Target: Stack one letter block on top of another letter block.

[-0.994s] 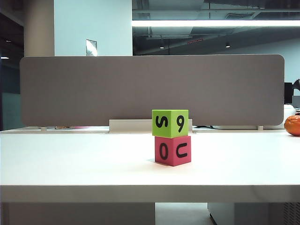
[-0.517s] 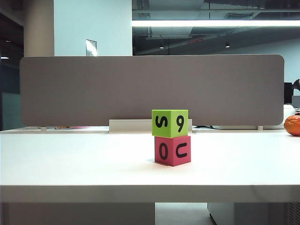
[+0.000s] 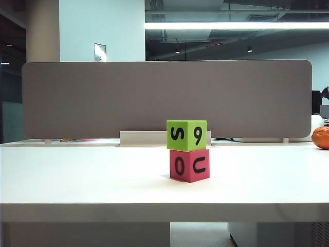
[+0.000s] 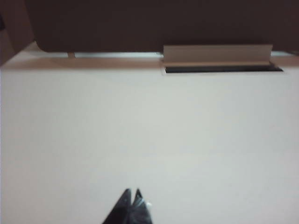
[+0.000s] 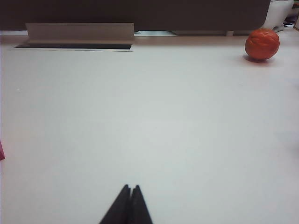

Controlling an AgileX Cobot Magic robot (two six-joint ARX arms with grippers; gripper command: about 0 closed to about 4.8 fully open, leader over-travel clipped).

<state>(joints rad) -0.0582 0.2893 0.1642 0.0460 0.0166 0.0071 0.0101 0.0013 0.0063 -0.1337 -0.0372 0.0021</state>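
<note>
Left gripper (image 4: pixel 132 192) jaws closed, empty, fingertips pointing toward 12 o'clock, right gripper (image 5: pixel 130 187) jaws closed, empty, likewise toward 12 o'clock, both hovering low.

Right claw (image 5: pixel 130 187) is seen with its tips pressed together, empty, above the bare white table (image 5: pixel 154 121). An orange fruit (image 5: pixel 262 44) is noted well ahead, off to its right, resting on the table.

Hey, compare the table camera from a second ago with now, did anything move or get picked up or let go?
Nothing visibly changed. The lime-green block sits on the pink-red block exactly as before, and the orange fruit stays at the table's right edge. Neither arm appears in that view; the left gripper and right gripper are shut, empty.
</note>
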